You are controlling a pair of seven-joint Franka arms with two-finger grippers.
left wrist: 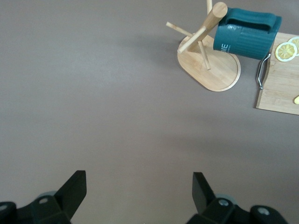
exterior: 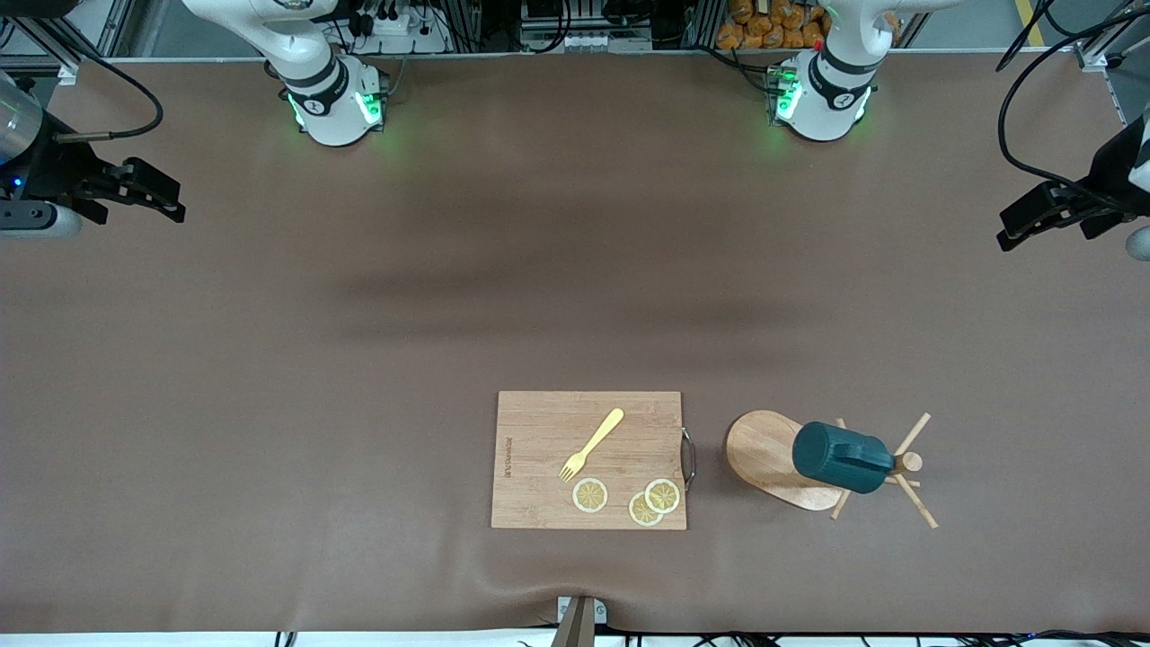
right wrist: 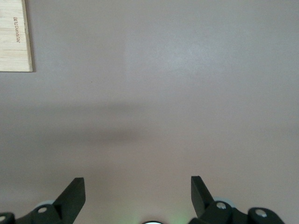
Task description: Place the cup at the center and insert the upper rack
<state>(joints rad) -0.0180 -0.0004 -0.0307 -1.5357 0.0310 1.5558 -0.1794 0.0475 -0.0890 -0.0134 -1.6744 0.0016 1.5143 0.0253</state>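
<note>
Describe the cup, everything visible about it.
The cup is a dark teal-green mug with ribbed sides, pale lettering near its rim and a handle of the same colour. It hangs tilted on a peg of the wooden mug tree, above the oval base, beside the cutting board. Neither gripper touches it.

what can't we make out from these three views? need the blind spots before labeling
- Cup: its mouth and inside face away in the front and left wrist views; which peg of the mug tree carries it is hidden by its own body.
- Cutting board: cut off by the frame edge in both wrist views.
- Fork: only a yellow sliver shows in the left wrist view.
- Left gripper and right gripper: both open, arms cropped by the front view's edges.
</note>
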